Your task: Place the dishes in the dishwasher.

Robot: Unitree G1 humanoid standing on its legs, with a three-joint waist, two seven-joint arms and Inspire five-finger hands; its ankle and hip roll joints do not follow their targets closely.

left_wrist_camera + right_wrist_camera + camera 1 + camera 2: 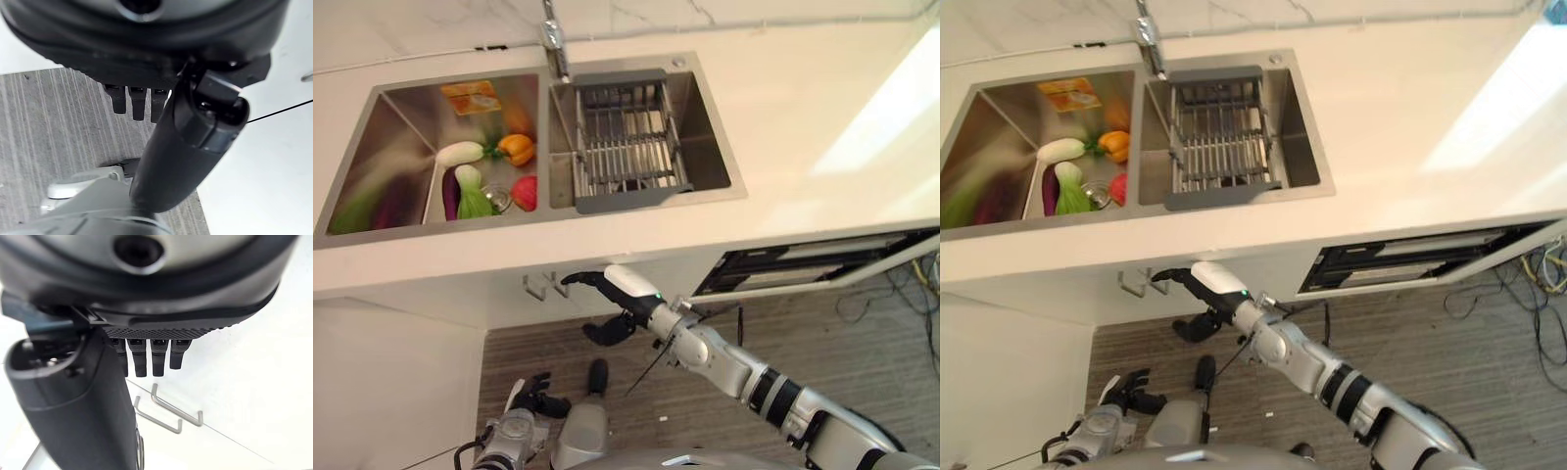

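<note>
The right hand is hanging just below the front edge of the pale countertop, fingers relaxed and holding nothing, near two bent metal cabinet handles. To its right, the dishwasher's dark slide-out rack is showing under the counter, with bare striped floor before it. The left hand is hanging low, loosely open, empty. A grey wire dish rack is sitting in the steel sink's right basin.
</note>
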